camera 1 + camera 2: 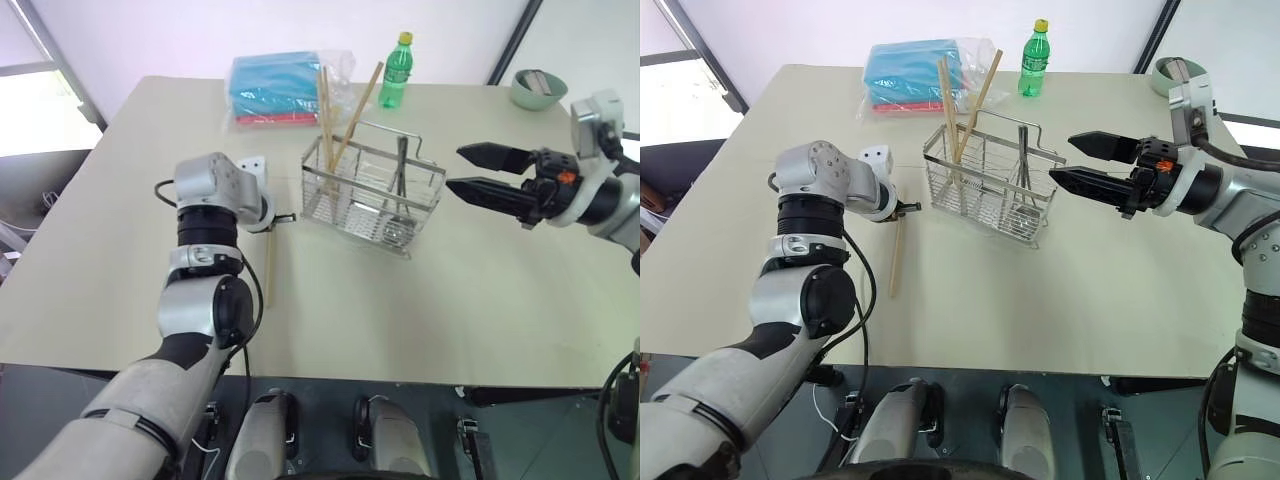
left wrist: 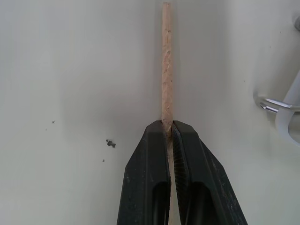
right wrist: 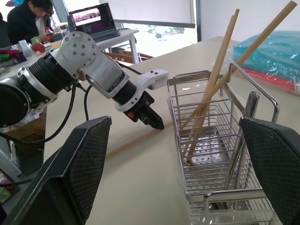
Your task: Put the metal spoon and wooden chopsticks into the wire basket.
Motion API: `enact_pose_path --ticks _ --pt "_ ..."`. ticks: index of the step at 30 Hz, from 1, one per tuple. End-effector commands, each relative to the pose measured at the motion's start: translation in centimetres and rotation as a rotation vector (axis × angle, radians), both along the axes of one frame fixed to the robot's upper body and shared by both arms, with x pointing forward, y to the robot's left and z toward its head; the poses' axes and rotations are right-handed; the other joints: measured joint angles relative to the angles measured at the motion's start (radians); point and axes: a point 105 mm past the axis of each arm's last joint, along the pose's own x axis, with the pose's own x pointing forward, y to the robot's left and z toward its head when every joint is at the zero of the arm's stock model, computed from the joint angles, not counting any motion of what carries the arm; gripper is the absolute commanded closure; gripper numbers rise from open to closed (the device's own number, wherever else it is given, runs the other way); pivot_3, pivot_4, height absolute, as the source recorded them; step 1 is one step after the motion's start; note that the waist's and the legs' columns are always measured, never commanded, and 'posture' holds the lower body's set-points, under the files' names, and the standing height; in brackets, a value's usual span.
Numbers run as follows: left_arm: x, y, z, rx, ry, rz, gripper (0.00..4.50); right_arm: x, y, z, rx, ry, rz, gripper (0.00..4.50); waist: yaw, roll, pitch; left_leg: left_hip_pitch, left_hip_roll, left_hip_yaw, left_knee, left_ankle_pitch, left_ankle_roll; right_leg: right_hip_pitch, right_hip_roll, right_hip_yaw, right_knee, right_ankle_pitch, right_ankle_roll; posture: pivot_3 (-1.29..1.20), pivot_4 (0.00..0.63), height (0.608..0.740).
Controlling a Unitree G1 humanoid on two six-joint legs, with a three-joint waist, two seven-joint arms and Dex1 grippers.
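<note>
The wire basket (image 1: 340, 205) stands mid-table. Wooden chopsticks (image 1: 325, 110) lean upright in its left end, and the metal spoon (image 1: 401, 175) stands handle-up toward its right end. One more chopstick (image 1: 895, 260) lies flat on the table to the left of the basket. My left gripper (image 2: 169, 129) points down at it and is shut on it, the stick (image 2: 166, 70) running out past the fingertips. My right gripper (image 1: 1061, 157) hovers level just right of the basket, open, with nothing between its fingers.
At the far side of the table lie a plastic bag of blue and red cloth (image 1: 275, 88) and a green bottle (image 1: 395, 72). A pale green bowl (image 1: 538, 88) sits at the far right. A person sits at a laptop (image 3: 91, 21) beyond the table.
</note>
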Motion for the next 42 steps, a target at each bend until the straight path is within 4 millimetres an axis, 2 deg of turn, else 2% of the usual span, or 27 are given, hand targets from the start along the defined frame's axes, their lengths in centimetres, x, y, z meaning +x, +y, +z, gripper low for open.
enact_pose_path --ticks 1,4,5,7,8,11,13,15,17,19,23,25,27,31,37,40,42 --pt "2.3 4.4 3.9 0.039 -0.248 0.123 4.42 -0.8 -0.3 1.4 -0.026 -0.046 0.006 0.00 -0.003 0.000 0.000 -0.001 0.000 0.000 0.000 0.000 0.000 -0.001 0.000 0.000 0.000 0.000 0.000 0.00 0.150 0.707" --pt "3.6 7.8 7.6 0.023 -0.471 0.212 4.42 -1.0 -0.3 1.8 -0.035 -0.048 0.006 0.00 -0.011 0.000 0.001 -0.003 0.001 0.001 -0.001 0.002 -0.004 -0.004 0.001 0.001 0.000 0.000 0.000 0.00 0.150 0.707" --pt "3.8 8.2 8.5 0.000 -0.526 0.217 4.42 -1.0 -0.3 1.9 -0.038 -0.048 0.005 0.00 -0.013 0.000 0.000 -0.003 0.002 0.001 -0.001 0.003 -0.004 -0.005 0.001 0.001 0.000 0.000 -0.001 0.00 0.150 0.707" --pt "4.2 9.0 12.4 -0.084 -0.746 0.199 4.42 -1.1 -0.3 2.2 -0.049 -0.048 0.002 0.00 -0.012 0.000 0.000 -0.003 0.002 0.002 -0.002 0.003 -0.004 -0.005 0.001 0.001 0.000 0.000 -0.001 0.00 0.150 0.707" --pt "4.2 9.2 13.7 -0.109 -0.820 0.186 4.42 -1.1 -0.4 2.2 -0.053 -0.047 0.001 0.00 -0.007 0.000 0.000 -0.003 0.002 0.002 -0.001 0.003 -0.004 -0.005 0.001 0.001 0.000 0.000 -0.001 0.00 0.150 0.707" --pt "3.2 8.6 18.6 -0.219 -1.076 0.096 4.42 -1.4 -0.4 2.6 -0.061 -0.049 0.009 0.00 0.004 -0.001 0.001 -0.004 0.000 0.002 -0.001 0.002 -0.004 -0.004 -0.001 0.000 -0.001 0.000 -0.001 0.00 0.150 0.707" --pt "1.2 7.5 24.1 -0.385 -1.292 0.004 4.42 -1.5 -0.3 3.2 -0.064 -0.057 0.013 0.00 0.003 -0.001 0.001 -0.005 0.000 0.002 0.000 0.002 -0.004 -0.004 -0.002 0.000 -0.001 0.000 0.000 0.00 0.150 0.707" --pt "-0.6 6.3 27.9 -0.460 -1.435 -0.088 4.42 -1.5 -0.2 3.7 -0.066 -0.063 0.012 0.00 0.002 -0.004 0.003 -0.008 0.000 0.002 0.001 0.002 -0.004 -0.006 -0.002 0.000 -0.001 0.001 0.000 0.00 0.150 0.707" --pt "-1.4 4.6 29.6 -0.480 -1.488 -0.173 4.42 -1.4 -0.1 3.8 -0.064 -0.064 0.009 0.00 0.001 -0.004 0.003 -0.012 0.000 0.001 0.003 0.002 -0.003 -0.008 -0.001 -0.002 -0.001 0.001 0.000 0.00 0.150 0.707" --pt "-2.1 2.2 30.5 -0.492 -1.517 -0.267 4.42 -1.4 0.0 3.7 -0.063 -0.063 0.007 0.00 0.002 -0.003 0.002 -0.011 0.000 0.001 0.003 0.002 -0.002 -0.007 -0.001 -0.002 -0.001 0.000 0.000 0.00 0.150 0.707" --pt "-2.6 -2.6 30.3 -0.535 -1.497 -0.420 4.42 -1.3 0.1 3.7 -0.060 -0.059 -0.001 0.00 0.004 -0.003 0.002 -0.009 0.000 0.002 0.006 0.002 -0.002 -0.003 0.000 -0.003 0.000 0.000 0.000 0.00 0.150 0.707" --pt "-2.4 -4.2 29.3 -0.505 -1.471 -0.470 4.42 -1.3 0.1 3.8 -0.055 -0.059 -0.006 0.00 0.000 -0.003 0.002 -0.011 0.002 0.001 0.010 0.000 0.002 -0.003 0.001 -0.003 0.000 0.001 0.001 0.00 0.150 0.707" --pt "-1.9 -6.0 27.3 -0.452 -1.420 -0.521 4.42 -1.3 -0.1 4.1 -0.047 -0.062 -0.013 0.00 -0.002 -0.003 0.002 -0.011 0.002 0.000 0.010 -0.002 0.004 -0.004 0.002 -0.002 0.000 0.001 0.001 0.00 0.150 0.707" --pt "-1.6 -8.0 24.4 -0.354 -1.373 -0.594 4.42 -1.5 -0.4 4.3 -0.036 -0.061 -0.028 0.00 -0.002 -0.003 0.002 -0.011 0.003 0.001 0.010 0.000 0.001 -0.005 0.003 -0.001 0.000 0.001 0.001 0.00 0.150 0.707" --pt "-0.8 -9.8 19.7 -0.257 -1.279 -0.625 4.42 -1.7 -1.0 3.8 -0.033 -0.057 -0.051 0.00 0.003 -0.003 0.002 -0.013 0.003 0.000 0.011 -0.001 0.002 -0.006 0.003 -0.001 0.000 0.001 0.001 0.00 0.150 0.707" --pt "-1.0 -10.3 18.1 -0.284 -1.256 -0.623 3.41 -1.6 -1.1 3.6 -0.027 -0.056 -0.057 0.00 0.002 -0.003 0.002 -0.014 0.003 -0.001 0.012 -0.002 0.004 -0.006 0.003 -0.002 0.000 0.001 0.001 0.00 0.150 0.707" --pt "-1.3 -10.5 17.5 -0.301 -1.248 -0.624 2.40 -1.4 -1.1 3.4 -0.026 -0.055 -0.059 0.00 0.001 -0.003 0.002 -0.015 0.003 -0.001 0.012 -0.002 0.004 -0.006 0.003 -0.002 0.000 0.001 0.001 0.00 0.150 0.707"
